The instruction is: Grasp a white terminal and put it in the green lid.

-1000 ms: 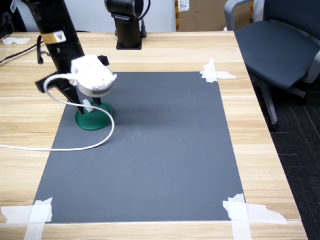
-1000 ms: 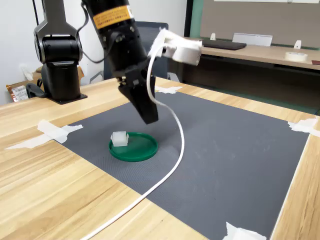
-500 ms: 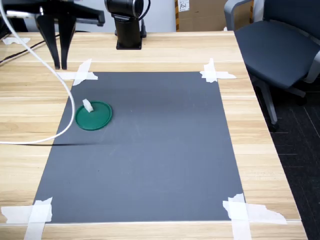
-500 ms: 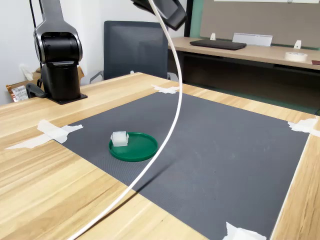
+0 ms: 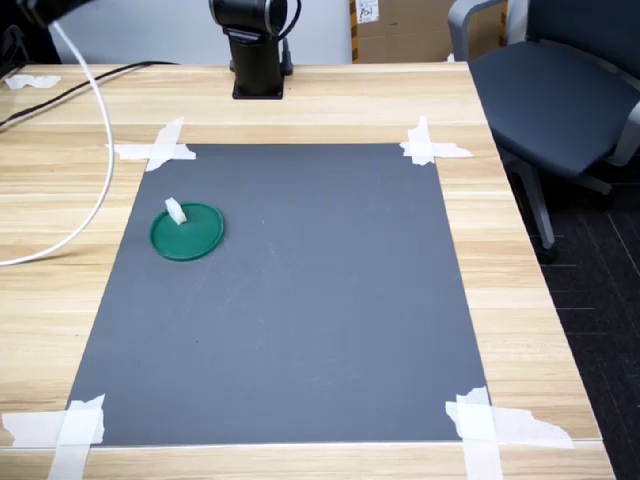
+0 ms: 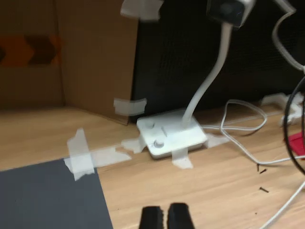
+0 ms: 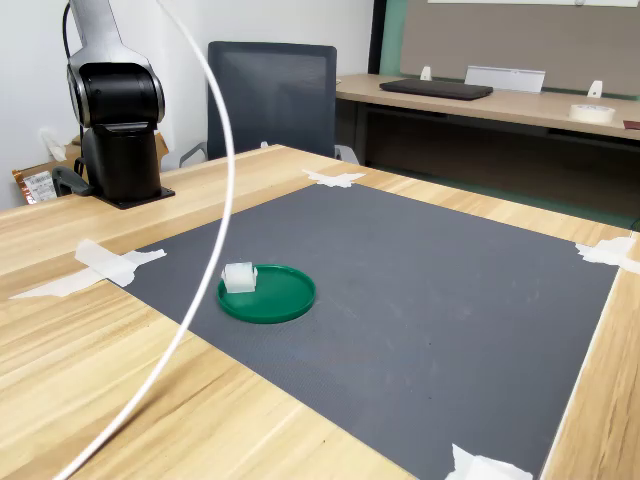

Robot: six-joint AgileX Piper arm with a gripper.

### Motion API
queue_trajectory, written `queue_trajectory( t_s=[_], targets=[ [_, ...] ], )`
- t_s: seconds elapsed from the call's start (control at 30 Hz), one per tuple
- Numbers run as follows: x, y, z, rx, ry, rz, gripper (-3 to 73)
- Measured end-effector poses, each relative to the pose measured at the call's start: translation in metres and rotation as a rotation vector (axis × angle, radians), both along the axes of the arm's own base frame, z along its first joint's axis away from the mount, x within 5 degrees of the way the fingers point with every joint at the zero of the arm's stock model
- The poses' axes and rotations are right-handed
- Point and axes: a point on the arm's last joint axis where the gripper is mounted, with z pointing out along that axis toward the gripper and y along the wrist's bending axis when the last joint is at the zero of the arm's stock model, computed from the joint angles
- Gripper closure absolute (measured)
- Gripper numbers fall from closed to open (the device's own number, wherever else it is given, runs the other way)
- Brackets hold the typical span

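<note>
Presently the white terminal (image 5: pixel 176 210) rests inside the green lid (image 5: pixel 190 235), tucked against the rim on the side nearest the first exterior view's upper left; in the second exterior view the terminal (image 7: pixel 238 277) sits at the lid's (image 7: pixel 275 297) left edge, upright and touching the rim. The lid lies flat on the dark grey mat (image 5: pixel 300 320), near the mat's left border in the first exterior view, and the mat is fixed to the wooden table (image 5: pixel 530 300) by white tape strips (image 5: pixel 160 148) at its corners. The gripper (image 6: pixel 165 218) appears at the top left edge of the first exterior view and in the wrist view — two black fingertips (image 6: pixel 151 218) standing close together with a narrow gap between them and nothing held. Beyond them in that view lie bare wood, a corner of the mat (image 6: pixel 47 195) and a white lamp-style stand (image 6: pixel 171 136) taped to the tabletop. A white cable (image 5: pixel 95 110) arcs over the table's left side in the first exterior view. The arm's black base (image 5: pixel 255 50) stands at the far edge, and an office chair (image 5: pixel 555 90) sits beyond the table's right side.
</note>
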Motion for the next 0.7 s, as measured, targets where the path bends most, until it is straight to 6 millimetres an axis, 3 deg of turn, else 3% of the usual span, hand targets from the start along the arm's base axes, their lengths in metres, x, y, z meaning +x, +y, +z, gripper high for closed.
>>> queue_trajectory(
  t_s=[0.2, 0.43, 0.7],
  targets=[
    [-0.029, 0.015, -0.016, 0.013, -0.030, 0.062, 72.1],
    [-0.059, 0.036, -0.055, 0.012, -0.061, 0.174, 72.2],
    [-0.085, 0.041, -0.099, 0.006, -0.112, 0.191, 72.2]
  ],
)
